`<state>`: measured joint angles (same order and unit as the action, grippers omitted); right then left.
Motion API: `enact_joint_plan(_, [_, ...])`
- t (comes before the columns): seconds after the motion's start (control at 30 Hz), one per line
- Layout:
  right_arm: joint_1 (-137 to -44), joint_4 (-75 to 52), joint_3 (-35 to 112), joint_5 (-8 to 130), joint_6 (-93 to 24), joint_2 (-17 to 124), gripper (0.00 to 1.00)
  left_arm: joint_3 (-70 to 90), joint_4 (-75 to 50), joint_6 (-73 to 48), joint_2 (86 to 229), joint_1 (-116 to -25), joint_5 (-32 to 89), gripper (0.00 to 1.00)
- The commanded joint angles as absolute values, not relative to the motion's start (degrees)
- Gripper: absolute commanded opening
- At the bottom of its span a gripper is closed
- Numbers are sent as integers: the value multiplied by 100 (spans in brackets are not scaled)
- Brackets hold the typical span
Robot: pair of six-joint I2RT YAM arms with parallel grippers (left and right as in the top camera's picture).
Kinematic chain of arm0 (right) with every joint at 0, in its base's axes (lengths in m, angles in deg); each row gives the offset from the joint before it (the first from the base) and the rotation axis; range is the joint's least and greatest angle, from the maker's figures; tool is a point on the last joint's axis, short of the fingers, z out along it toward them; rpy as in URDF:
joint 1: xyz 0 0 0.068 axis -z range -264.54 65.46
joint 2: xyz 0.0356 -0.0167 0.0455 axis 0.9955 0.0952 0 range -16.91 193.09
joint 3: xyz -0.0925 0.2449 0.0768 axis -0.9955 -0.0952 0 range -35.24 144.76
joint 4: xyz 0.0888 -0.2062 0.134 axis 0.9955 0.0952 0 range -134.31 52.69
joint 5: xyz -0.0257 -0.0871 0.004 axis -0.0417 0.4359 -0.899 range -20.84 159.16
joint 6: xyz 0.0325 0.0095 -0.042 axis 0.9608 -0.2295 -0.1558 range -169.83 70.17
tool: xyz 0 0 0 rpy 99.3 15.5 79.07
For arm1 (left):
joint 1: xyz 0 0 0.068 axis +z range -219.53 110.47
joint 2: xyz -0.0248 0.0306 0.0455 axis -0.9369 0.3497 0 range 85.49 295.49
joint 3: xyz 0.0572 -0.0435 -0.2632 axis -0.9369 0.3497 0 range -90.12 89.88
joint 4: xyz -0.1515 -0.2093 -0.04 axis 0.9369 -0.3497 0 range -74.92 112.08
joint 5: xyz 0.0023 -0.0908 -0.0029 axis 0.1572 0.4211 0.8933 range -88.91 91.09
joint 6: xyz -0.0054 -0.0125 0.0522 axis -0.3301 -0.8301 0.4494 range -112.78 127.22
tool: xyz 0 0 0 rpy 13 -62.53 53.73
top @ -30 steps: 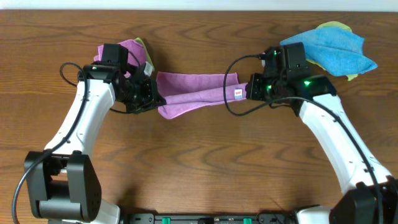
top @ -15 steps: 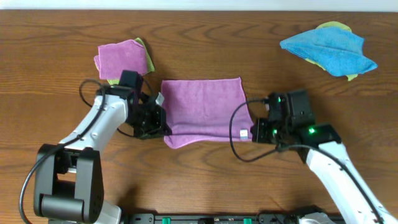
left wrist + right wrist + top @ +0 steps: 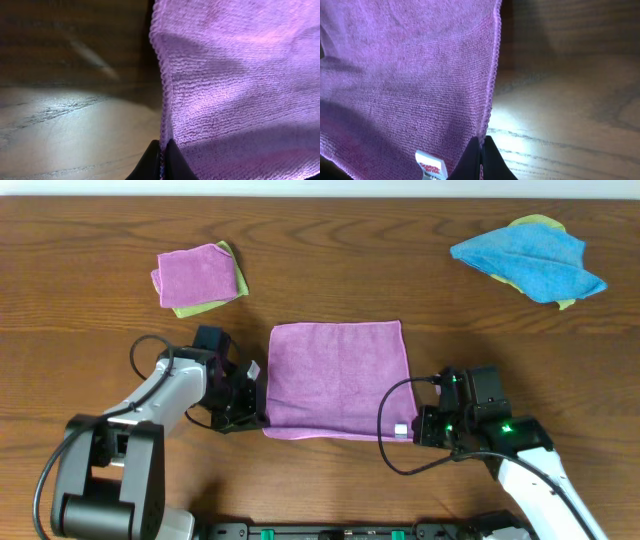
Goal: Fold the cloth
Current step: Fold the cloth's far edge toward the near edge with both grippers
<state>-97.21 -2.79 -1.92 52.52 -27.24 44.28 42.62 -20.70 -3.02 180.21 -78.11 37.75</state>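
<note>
Lilac cloth (image 3: 338, 378) lies spread flat mid-desk (image 3: 330, 270). My left hand (image 3: 162, 160) is pinching its near left corner and my right hand (image 3: 481, 157) the near right one, by the white tag (image 3: 427, 163). I figure that lets me lift both corners evenly for the fold.

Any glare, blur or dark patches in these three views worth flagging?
Overhead: even light, cloth sharp. Left wrist: glare on the table at lower left, wood above dark and blurred, cloth weave crisp. Right wrist: bright glare on the table at right, darker soft wood top right.
</note>
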Motion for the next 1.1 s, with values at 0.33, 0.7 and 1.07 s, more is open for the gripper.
enact_joint_plan(0.33, [-9664, -1031, -225, 5343, -2350, 4363, 1, 4290, -1508, -978, 17754, -7750, 3904, 6])
enact_joint_plan(0.7, [-9662, -2771, -225, 5754, -2350, 4830, 1, 4277, 293, -2483, 17632, -7750, 4118, 6])
enact_joint_plan(1.07, [-9662, -4355, -225, 5888, -2348, 5860, 1, 4277, 1506, -3111, 17634, -7750, 3552, 6])
